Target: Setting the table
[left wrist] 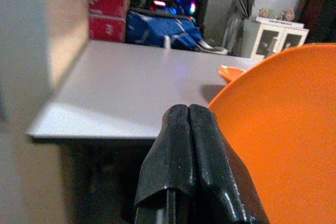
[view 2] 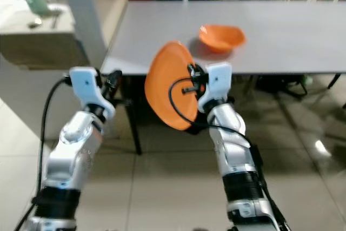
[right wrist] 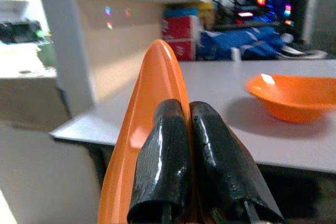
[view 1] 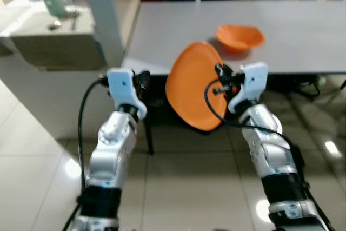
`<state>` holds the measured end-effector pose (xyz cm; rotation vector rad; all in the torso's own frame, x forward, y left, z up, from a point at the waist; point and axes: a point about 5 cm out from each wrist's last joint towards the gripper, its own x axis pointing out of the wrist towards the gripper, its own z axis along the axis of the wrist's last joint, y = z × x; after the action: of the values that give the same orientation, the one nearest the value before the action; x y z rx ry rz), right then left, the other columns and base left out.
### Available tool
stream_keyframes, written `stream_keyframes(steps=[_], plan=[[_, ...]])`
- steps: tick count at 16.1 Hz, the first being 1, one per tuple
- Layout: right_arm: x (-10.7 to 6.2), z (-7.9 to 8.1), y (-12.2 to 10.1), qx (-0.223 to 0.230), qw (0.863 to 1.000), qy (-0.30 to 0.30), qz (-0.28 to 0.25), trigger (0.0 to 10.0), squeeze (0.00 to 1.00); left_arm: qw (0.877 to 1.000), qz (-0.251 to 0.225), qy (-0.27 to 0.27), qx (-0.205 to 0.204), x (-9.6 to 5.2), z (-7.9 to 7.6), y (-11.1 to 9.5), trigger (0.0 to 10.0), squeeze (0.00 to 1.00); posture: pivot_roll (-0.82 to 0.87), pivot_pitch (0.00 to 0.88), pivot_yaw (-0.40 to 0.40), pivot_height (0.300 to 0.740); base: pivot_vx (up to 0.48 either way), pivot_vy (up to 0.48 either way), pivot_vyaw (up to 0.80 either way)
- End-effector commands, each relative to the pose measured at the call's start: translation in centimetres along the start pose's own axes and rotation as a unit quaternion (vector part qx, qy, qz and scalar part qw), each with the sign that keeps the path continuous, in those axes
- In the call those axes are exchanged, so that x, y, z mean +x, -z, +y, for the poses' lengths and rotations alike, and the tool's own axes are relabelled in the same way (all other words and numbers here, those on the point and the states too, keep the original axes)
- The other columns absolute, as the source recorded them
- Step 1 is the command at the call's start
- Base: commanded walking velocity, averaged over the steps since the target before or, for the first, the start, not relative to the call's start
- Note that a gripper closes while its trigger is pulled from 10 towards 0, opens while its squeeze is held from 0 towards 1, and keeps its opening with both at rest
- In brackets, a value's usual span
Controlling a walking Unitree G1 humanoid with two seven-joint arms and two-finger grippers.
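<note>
right gripper (right wrist: 185,109) clamped on orange plate (view 1: 190,87) rim, plate held on edge at near edge of grey table (view 1: 303,31) | left gripper (left wrist: 188,116) fingers pressed together, empty, beside plate | orange bowl (view 1: 240,37) on table just behind plate

Wide bare grey top on the table (view 1: 303,31) behind and to both sides of the orange bowl (view 1: 239,38). Near edge partly blocked by the upright orange plate (view 1: 193,86), pinched in the right tool (view 1: 223,81). White post (view 1: 102,14) standing at the table's left corner. Open tiled floor (view 1: 184,187) below the table edge.
</note>
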<state>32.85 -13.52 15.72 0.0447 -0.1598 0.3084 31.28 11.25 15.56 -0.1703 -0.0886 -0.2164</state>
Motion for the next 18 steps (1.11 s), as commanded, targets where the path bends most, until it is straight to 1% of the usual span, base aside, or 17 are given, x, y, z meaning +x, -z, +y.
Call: stream_keyframes(steps=[1, 6, 7, 8, 9, 10, 11, 12, 15, 18], plan=[[0.2, -0.1, -1.4, -0.001, 0.999, 0.005, -0.034, 0.0, 0.00, 1.000, -0.001, -0.002, 0.012, 0.2, 0.1, -0.3, 10.0, 0.00, -0.19, 0.000, 0.063, 0.740, 0.244, -0.412, 0.00], [-0.2, 0.0, -1.2, -0.001, 0.999, 0.009, -0.035, 0.0, 0.00, 1.000, 0.005, -0.006, 0.023, 0.4, 0.4, -0.1, 10.0, 0.00, -0.19, 0.000, 0.069, 0.740, 0.244, -0.411, 0.00], [-0.2, 0.0, -1.2, -0.001, 0.999, 0.008, -0.035, 0.0, 0.00, 0.999, 0.005, -0.018, 0.045, 0.4, 0.6, -0.1, 10.0, 0.00, -0.19, 0.000, 0.073, 0.740, 0.285, -0.382, 0.00], [-0.2, 0.1, -1.2, -0.001, 0.999, 0.007, -0.036, 0.0, 0.00, 0.998, 0.017, -0.031, 0.055, 0.5, 0.9, 0.2, 10.0, 0.00, -0.19, 0.000, 0.073, 0.740, 0.000, 0.000, 0.00], [-0.2, 0.2, -1.3, -0.004, 0.999, 0.005, -0.037, 0.0, 0.00, 0.998, 0.018, -0.025, 0.047, 0.6, 1.0, 0.3, 10.0, 0.00, -0.20, 0.000, 0.074, 0.740, 0.000, 0.000, 0.00], [-0.2, 0.2, -1.3, -0.004, 0.999, 0.004, -0.037, 0.0, 0.00, 0.998, 0.002, -0.014, 0.053, 0.5, 0.8, -0.2, 10.0, 0.00, -0.20, 0.000, 0.074, 0.740, 0.000, 0.000, 0.00], [-0.2, 0.2, -1.3, -0.005, 0.999, 0.004, -0.037, 0.0, 0.00, 0.999, 0.003, -0.008, 0.048, 0.5, 0.5, -0.2, 10.0, 0.00, -0.20, 0.000, 0.074, 0.740, 0.000, 0.000, 0.00], [-0.2, 0.2, -1.3, -0.005, 0.999, 0.004, -0.037, 0.0, 0.00, 0.999, 0.002, -0.006, 0.042, 0.5, 0.4, -0.3, 10.0, 0.00, -0.20, 0.000, 0.076, 0.740, 0.469, 0.000, 0.00], [-0.2, 0.2, -1.2, -0.006, 0.999, 0.003, -0.035, 0.0, 0.00, 0.999, 0.007, -0.007, 0.044, 0.7, 0.3, -0.1, 10.0, 0.00, -0.20, 0.000, 0.076, 0.740, 0.471, 0.000, 0.00], [-0.2, 0.3, -1.2, -0.006, 0.999, 0.001, -0.035, 0.0, 0.00, 0.999, 0.004, 0.004, 0.044, 0.7, -0.1, -0.3, 10.0, 0.00, -0.20, 0.000, 0.077, 0.740, 0.480, 0.000, 0.00]])
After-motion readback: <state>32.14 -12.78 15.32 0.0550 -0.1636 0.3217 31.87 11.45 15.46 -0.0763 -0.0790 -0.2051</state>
